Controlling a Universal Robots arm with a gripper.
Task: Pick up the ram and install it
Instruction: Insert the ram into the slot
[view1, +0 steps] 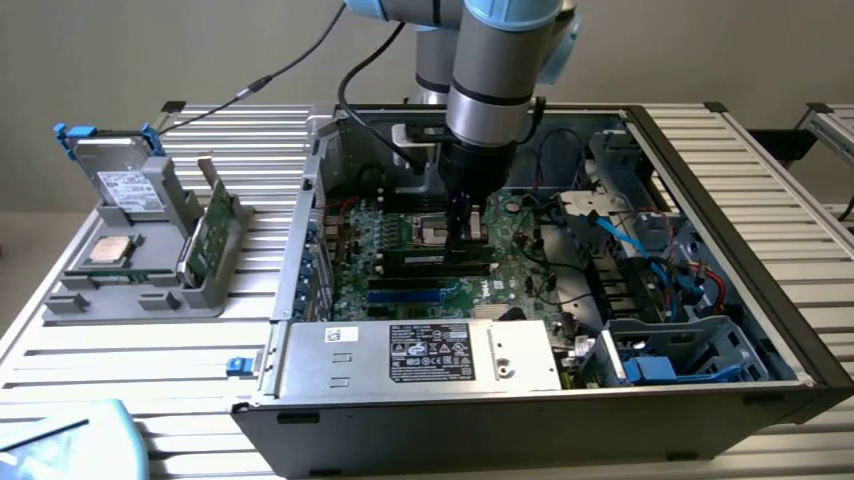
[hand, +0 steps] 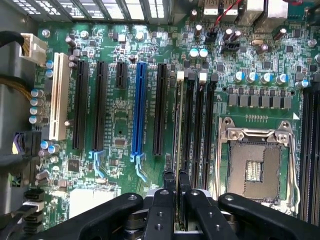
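My gripper (view1: 465, 238) reaches down into the open computer case over the motherboard (view1: 400, 235). It is shut on the ram (view1: 430, 263), a long dark stick held on edge. In the wrist view the ram (hand: 178, 125) shows edge-on as a thin line between the two black fingertips (hand: 169, 186), which pinch its near end. My gripper (hand: 176, 184) holds it along the first of the black memory slots (hand: 190, 120), beside the processor socket. Whether the stick sits in the slot or just above it I cannot tell.
The open silver processor socket (hand: 255, 167) lies close beside the memory slots. Black and blue expansion slots (hand: 140, 110) run along the other side. A power supply (view1: 427, 355) fills the case's front and cables (view1: 641, 250) crowd the exterior view's right. A grey parts tray (view1: 134, 270) stands outside the case.
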